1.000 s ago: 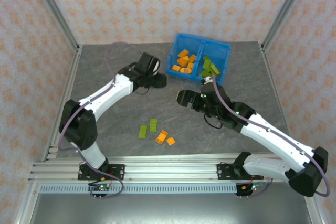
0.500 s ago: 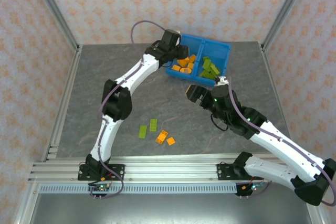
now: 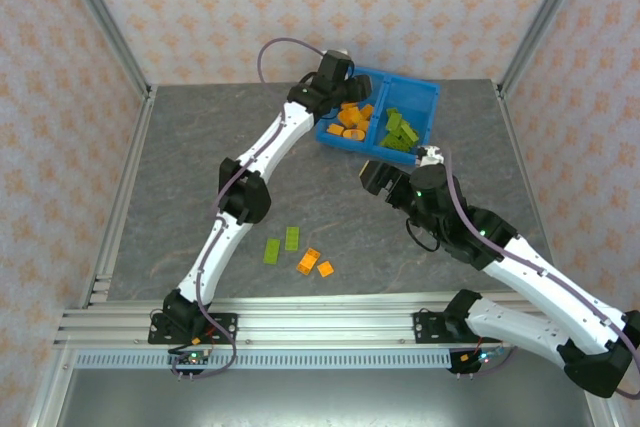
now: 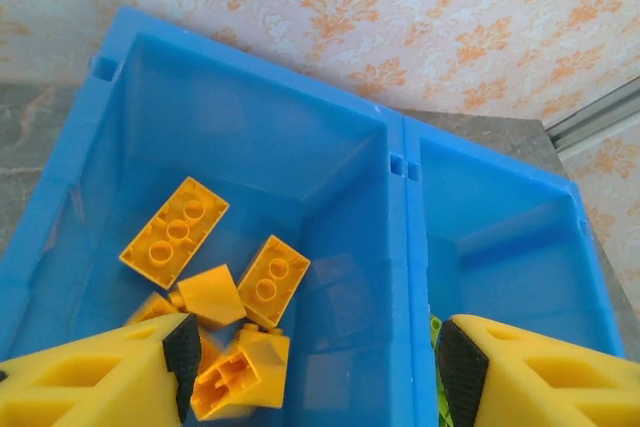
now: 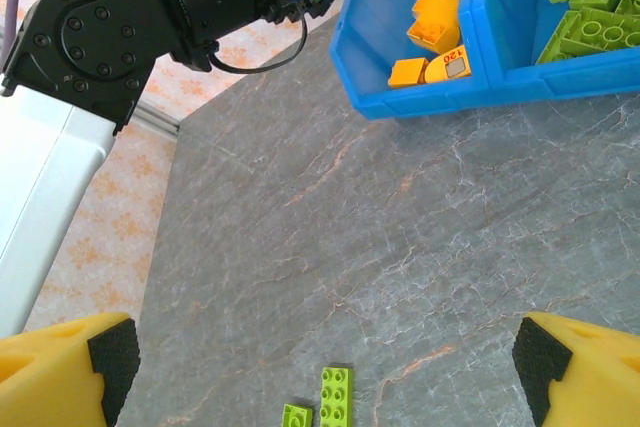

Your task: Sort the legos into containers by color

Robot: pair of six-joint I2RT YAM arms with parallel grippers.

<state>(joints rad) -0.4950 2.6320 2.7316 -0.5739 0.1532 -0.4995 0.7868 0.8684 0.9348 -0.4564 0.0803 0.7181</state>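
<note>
Nearest the arm bases, four loose bricks were seen on the table (image 3: pixel 180 167): two green bricks (image 3: pixel 292 238) and, just beside them at 4 o'clock, two orange bricks (image 3: pixel 309 259). The right gripper (image 5: pixel 325 359) was held above the table, its fingers spread wide with nothing between them and the green pair in sight below. A clean pick would probably be made by lowering it over one green brick only, jaws set across the short sides so that the neighbour is not nudged. Farther off, at 1 o'clock on the table, the left gripper (image 4: pixel 318 367) was poised over the orange compartment of the bin (image 3: pixel 425 97), fingers apart and empty. It would best be lifted straight up, clear of the divider (image 4: pixel 398 247).
</note>
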